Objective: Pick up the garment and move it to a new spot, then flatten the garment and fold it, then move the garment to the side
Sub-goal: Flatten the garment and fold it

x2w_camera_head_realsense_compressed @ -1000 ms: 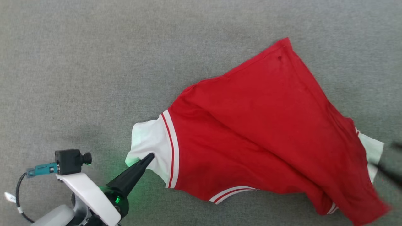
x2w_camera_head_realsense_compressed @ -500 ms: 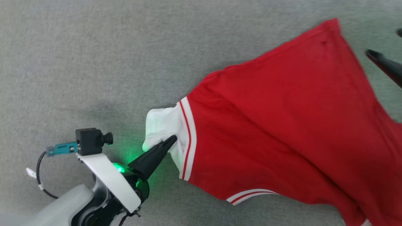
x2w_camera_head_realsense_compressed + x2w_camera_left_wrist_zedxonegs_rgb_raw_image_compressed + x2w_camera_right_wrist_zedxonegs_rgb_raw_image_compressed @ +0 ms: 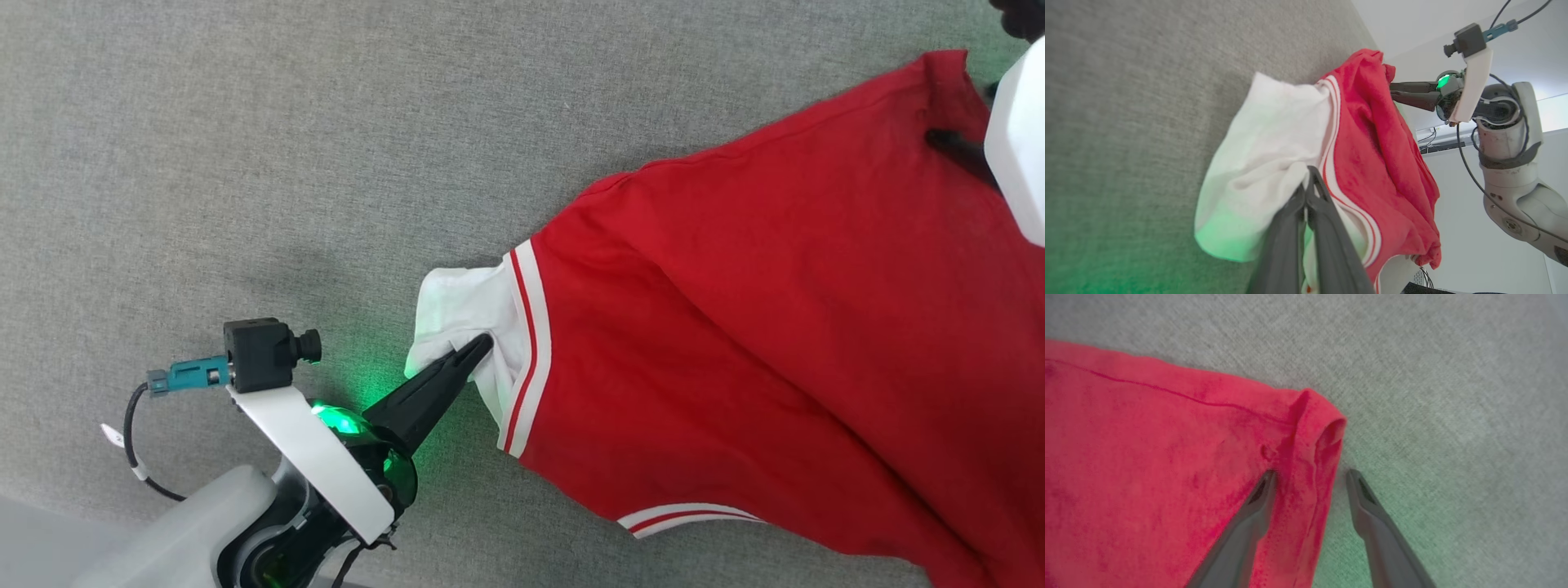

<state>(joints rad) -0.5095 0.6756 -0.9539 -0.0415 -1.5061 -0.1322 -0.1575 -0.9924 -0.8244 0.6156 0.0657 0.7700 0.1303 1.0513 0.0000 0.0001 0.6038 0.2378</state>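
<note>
The red garment (image 3: 775, 327) lies spread on grey carpet, with a white panel (image 3: 461, 306) and white stripe trim at its left end. My left gripper (image 3: 483, 346) is shut on that white panel; the left wrist view shows its tips (image 3: 1306, 181) pinching the white cloth. My right gripper (image 3: 1310, 479) is open over the garment's far red corner (image 3: 1327, 424). One of its fingers (image 3: 1263, 490) rests on the red cloth and the other is on the carpet, with the hem edge between them. In the head view a dark finger (image 3: 947, 145) of it lies on that corner.
Grey carpet (image 3: 286, 163) stretches to the left and above the garment. In the left wrist view the right arm (image 3: 1502, 122) stands beyond the garment, against a pale wall.
The head camera has shifted, so the whole scene sits differently. My right gripper swung from the garment's lower right edge up to its far corner. The left gripper kept its hold on the white panel.
</note>
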